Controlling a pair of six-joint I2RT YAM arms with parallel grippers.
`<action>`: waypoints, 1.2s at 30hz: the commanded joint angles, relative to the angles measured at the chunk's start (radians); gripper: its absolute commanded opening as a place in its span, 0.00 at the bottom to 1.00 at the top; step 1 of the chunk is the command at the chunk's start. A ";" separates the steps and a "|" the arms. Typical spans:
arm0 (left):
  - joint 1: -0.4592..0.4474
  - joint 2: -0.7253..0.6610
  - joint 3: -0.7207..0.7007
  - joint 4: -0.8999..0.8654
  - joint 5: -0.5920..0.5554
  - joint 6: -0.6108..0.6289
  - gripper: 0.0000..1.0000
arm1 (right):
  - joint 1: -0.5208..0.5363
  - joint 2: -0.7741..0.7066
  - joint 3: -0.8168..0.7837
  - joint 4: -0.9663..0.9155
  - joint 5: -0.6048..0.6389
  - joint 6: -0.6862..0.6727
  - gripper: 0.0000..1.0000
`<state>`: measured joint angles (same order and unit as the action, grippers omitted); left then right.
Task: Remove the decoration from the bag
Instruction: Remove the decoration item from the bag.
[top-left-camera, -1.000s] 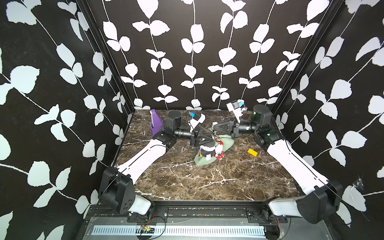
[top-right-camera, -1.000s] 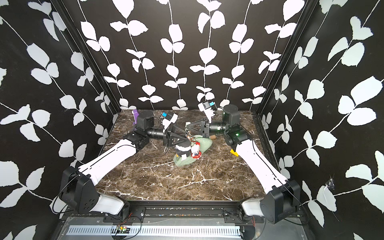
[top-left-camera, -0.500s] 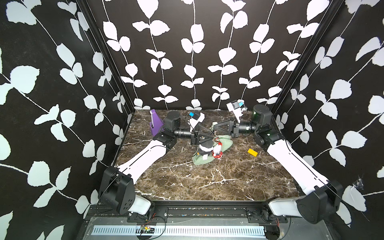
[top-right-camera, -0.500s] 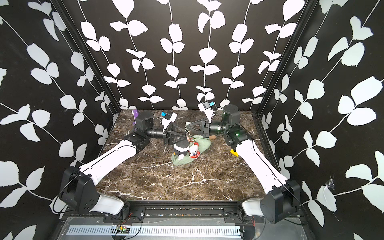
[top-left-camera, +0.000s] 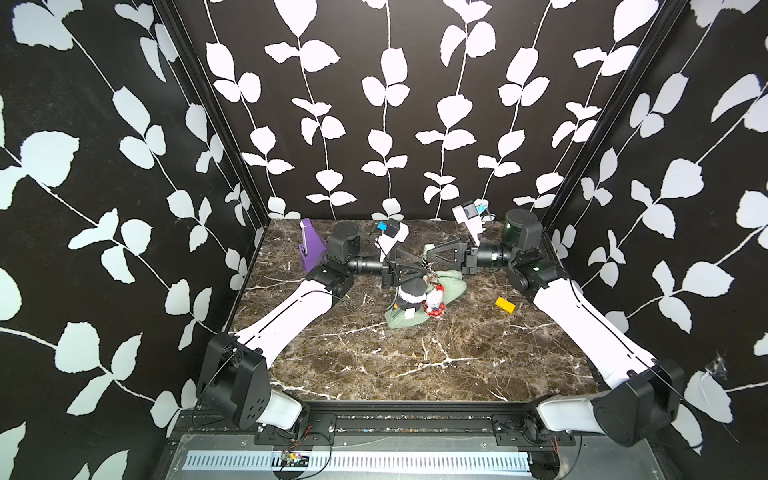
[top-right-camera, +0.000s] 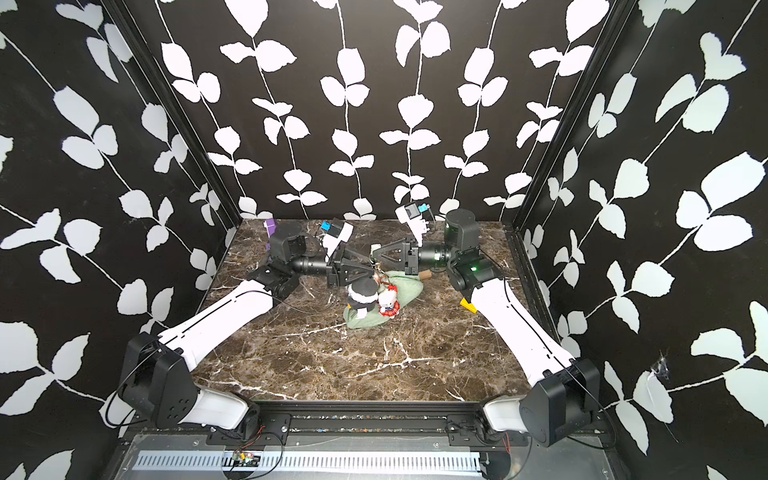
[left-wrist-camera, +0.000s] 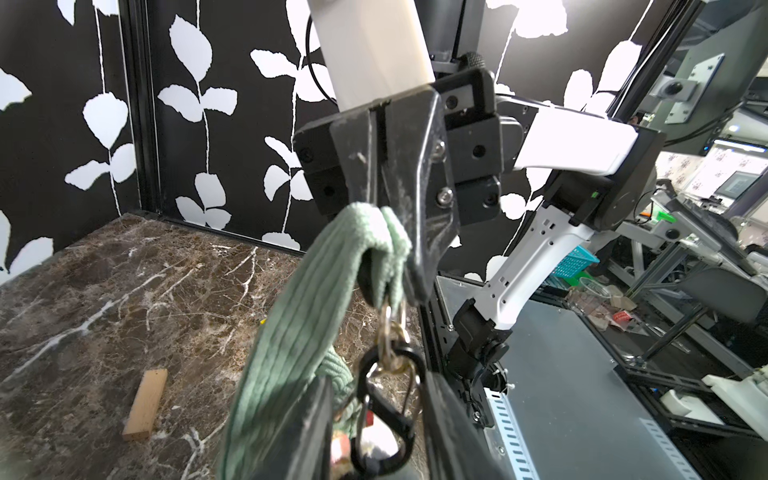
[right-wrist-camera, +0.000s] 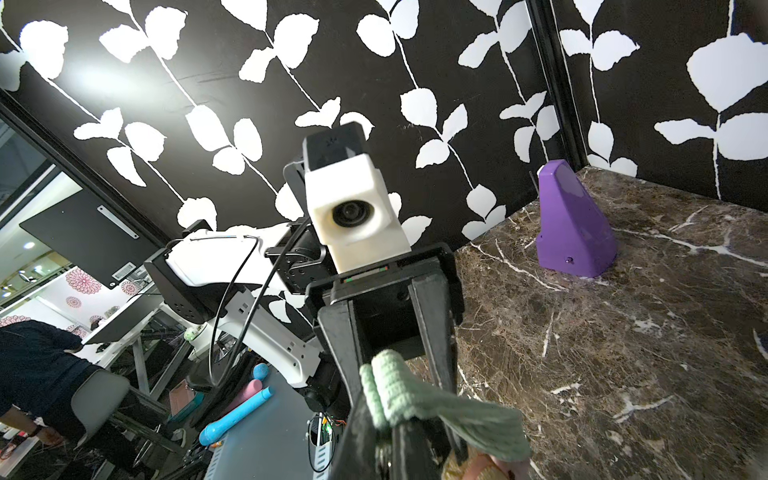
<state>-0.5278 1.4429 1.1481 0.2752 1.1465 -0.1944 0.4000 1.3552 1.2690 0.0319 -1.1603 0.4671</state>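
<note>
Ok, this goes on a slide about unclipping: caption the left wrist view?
Right gripper jaws pinch the green bag strap; a black carabiner hung from it sits between left gripper jaws.

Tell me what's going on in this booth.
The job is getting the decoration off the green bag on the marble table. The right claw is shut on the strap, holding it up off the table. The left claw is open around the black clip hanging from the strap's rings, one finger on each side. The plush dolls lie on the bag, not yet removed.
</note>
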 joint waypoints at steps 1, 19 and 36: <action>-0.003 -0.010 0.001 0.025 0.016 -0.009 0.32 | 0.002 -0.009 0.036 0.046 -0.020 -0.013 0.00; -0.005 -0.008 -0.025 0.013 0.029 0.008 0.44 | 0.002 -0.024 0.036 0.032 -0.019 -0.028 0.00; -0.005 -0.011 -0.018 -0.020 0.005 0.019 0.18 | 0.002 -0.037 0.029 0.062 -0.022 -0.025 0.00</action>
<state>-0.5278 1.4433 1.1343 0.2619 1.1584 -0.1806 0.4000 1.3548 1.2690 0.0223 -1.1618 0.4557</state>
